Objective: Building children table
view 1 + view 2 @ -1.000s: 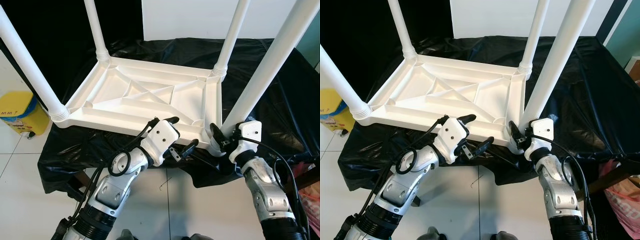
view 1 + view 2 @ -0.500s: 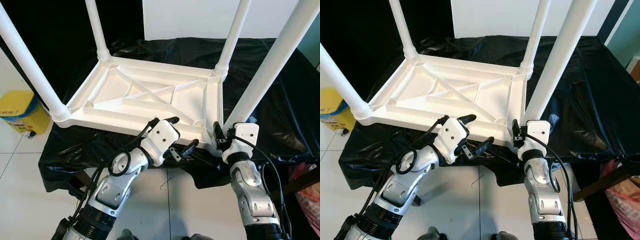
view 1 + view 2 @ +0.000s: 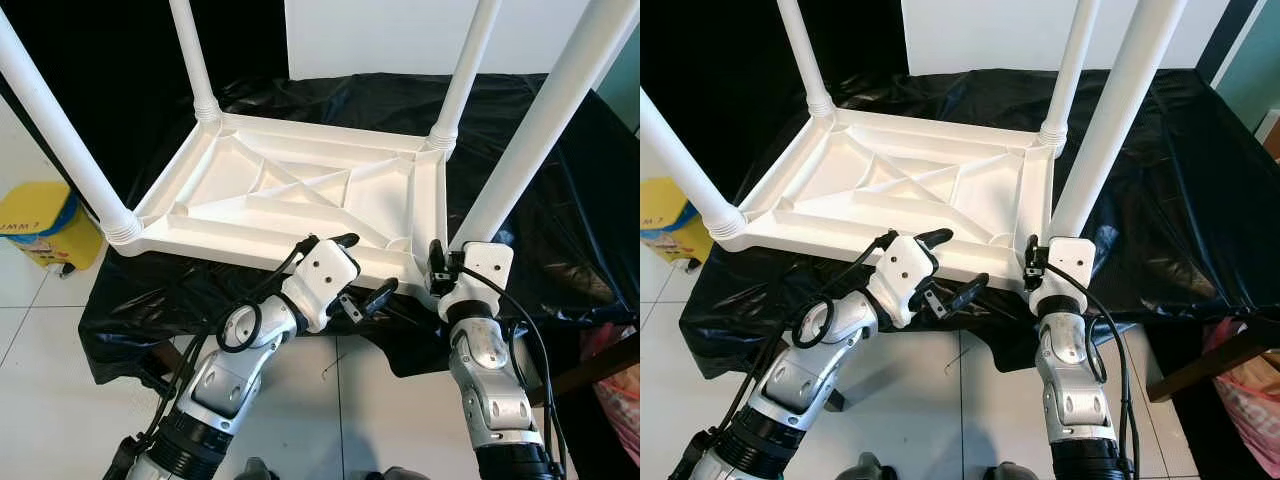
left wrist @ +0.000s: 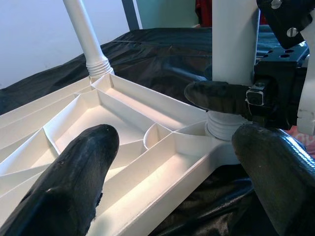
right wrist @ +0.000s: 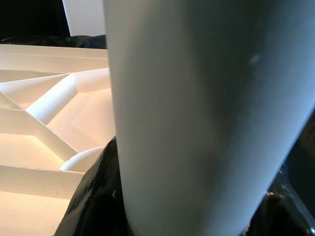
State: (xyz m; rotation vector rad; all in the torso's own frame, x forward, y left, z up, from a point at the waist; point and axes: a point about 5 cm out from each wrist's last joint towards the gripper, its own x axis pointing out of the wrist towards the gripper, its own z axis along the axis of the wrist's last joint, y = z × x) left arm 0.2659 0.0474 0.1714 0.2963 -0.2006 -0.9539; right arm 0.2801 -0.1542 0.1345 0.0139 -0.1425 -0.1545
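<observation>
left arm: silver, bent at elbow, reaching up to the near edge of the upturned table [image 3: 300,195] | left end effector [image 3: 362,270]: fingers spread apart, one above the rim, one below | right arm: raised almost upright at the near right leg [image 3: 535,125] | right end effector [image 3: 1032,262]: black fingers clamped around that leg's base

A black plastic sheet [image 3: 560,200] covers the low surface and hangs in wrinkled folds over its front edge above the white tiled floor [image 3: 40,330]. On the floor off the sheet's left corner stands a yellow bin [image 3: 40,225] with a blue band, and a pink bag [image 3: 1240,385] lies by the right corner beside a dark wooden bar [image 3: 1215,355].
</observation>
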